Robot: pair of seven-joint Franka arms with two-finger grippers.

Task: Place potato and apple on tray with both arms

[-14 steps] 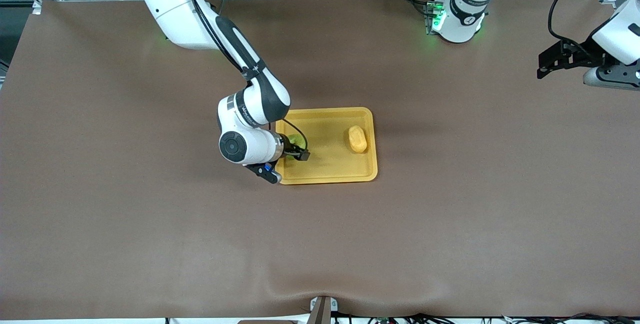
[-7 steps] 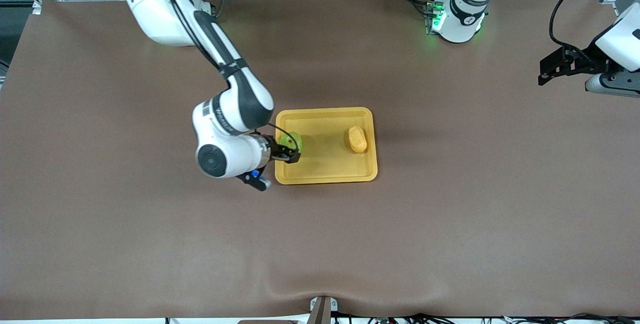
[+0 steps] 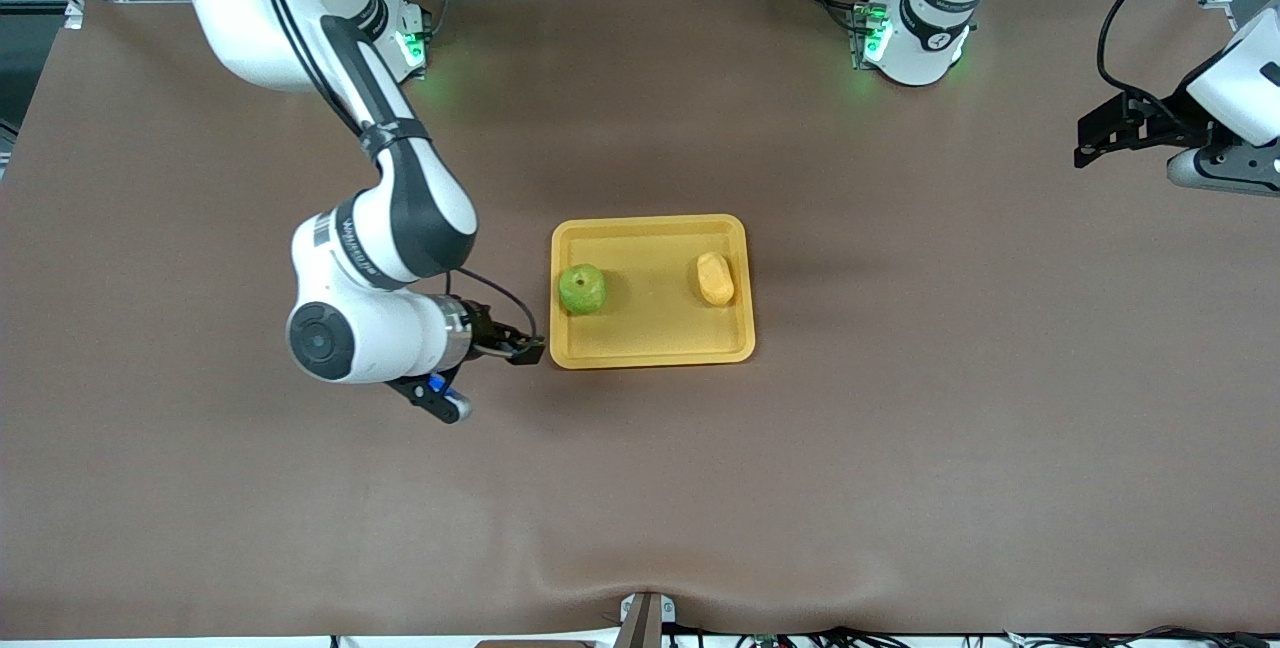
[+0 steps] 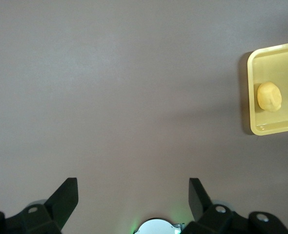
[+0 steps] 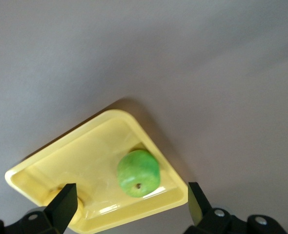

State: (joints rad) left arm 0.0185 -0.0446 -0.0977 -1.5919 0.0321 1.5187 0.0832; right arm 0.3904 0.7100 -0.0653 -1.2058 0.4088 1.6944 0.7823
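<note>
I see the apple [image 3: 582,289] and the potato [image 3: 715,278] both resting on the tray [image 3: 650,353], the apple close to the rim at the right arm's end, the potato near the rim at the left arm's end. My right hand [image 3: 527,349] hangs just off that tray's corner, fingers spread wide, empty. My left hand [image 3: 1092,136] waits over bare counter [image 3: 900,448], well apart, also wide open and empty.
</note>
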